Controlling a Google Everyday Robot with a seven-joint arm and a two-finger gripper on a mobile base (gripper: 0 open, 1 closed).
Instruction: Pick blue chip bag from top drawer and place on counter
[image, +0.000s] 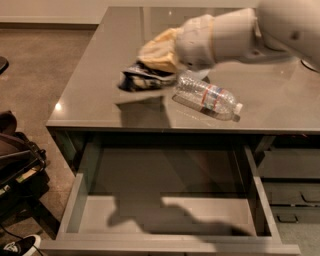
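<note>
Top drawer (165, 245): pulled fully out at the near edge; flat grey floor with low sides; holds nothing but a dark shadow across its near part
Floor, near left: a shoe (17, 246) at the corner; a dark bag (15, 165) just behind it, beside the drawer's left side
Lower drawers (290, 195): dark fronts, near right, closed
Counter (90, 100): glossy grey-brown top directly behind the open drawer; thin dark front edge
Water bottle (207, 96): clear plastic; lying on its side on the counter, cap pointing right and near; right of the bag and just apart from it
Blue chip bag (142, 78): out of the drawer; over the counter's left-centre, hanging from the gripper; its shadow lies on the surface just nearer
Gripper (150, 64): tan-covered; directly above and touching the bag; pinched closed on the bag's upper edge
Arm (240, 32): white; reaches in from the far right, above the counter
</note>
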